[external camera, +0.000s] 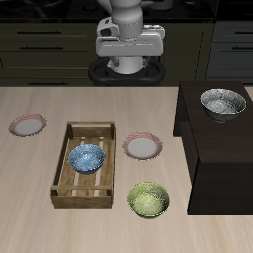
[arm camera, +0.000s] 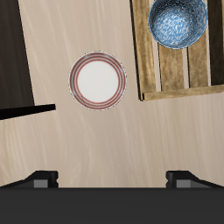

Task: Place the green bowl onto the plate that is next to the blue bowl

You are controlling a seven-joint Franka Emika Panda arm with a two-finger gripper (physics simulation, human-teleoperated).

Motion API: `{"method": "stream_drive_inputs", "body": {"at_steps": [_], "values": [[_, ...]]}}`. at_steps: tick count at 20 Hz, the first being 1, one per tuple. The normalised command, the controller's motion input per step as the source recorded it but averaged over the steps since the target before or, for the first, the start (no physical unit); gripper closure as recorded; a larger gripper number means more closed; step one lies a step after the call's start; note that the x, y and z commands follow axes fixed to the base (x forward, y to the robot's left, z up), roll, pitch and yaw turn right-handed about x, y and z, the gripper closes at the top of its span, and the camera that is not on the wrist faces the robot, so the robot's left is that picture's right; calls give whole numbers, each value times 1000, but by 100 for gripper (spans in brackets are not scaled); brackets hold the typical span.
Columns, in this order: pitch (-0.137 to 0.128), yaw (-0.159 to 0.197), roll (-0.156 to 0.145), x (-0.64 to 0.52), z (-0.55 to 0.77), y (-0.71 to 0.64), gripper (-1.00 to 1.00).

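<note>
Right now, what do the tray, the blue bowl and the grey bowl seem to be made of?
Tray: probably bare wood, with visible grain and slats. Blue bowl: likely glazed ceramic, with a glossy mottled blue-and-white pattern. Grey bowl: apparently metal, silvery with bright highlights.

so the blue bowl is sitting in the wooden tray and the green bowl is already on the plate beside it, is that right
Not quite. The blue bowl is in the wooden tray, but the green bowl sits on the bare table, nearer the front edge than the plate, which is empty. The exterior view shows it.
</note>
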Motion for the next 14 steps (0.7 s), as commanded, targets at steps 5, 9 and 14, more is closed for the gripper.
{"method": "stream_drive_inputs", "body": {"at_steps": [5,9,14], "values": [[-23,32,-62,479,53,-44,-100],[-50,-31,-14,428,179,-112,-100],[-11,6,-8,380,96,-34,-100]]}}
